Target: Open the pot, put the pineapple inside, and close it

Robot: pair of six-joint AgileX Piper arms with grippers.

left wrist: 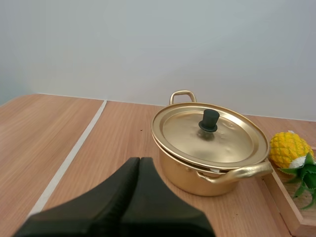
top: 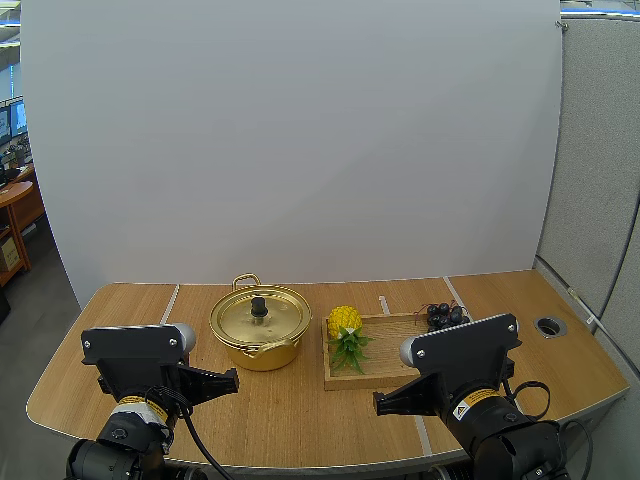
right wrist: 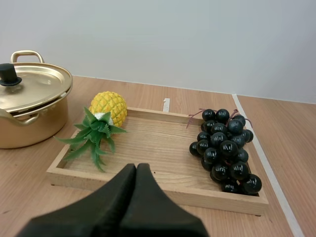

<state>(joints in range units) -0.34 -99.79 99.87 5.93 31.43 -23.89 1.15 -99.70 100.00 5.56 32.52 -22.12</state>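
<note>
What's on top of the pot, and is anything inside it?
The gold lid with its black knob sits on the pot. It covers the inside, so any contents cannot be seen.

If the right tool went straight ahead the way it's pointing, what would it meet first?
Probably the far part of the wooden tray, between the pineapple and the grapes, though depth is unclear.

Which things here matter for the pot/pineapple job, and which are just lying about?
For the job: pot; lid, on the pot; pineapple.
Lying about: grapes; wooden tray, which holds both the pineapple and the grapes.
</note>
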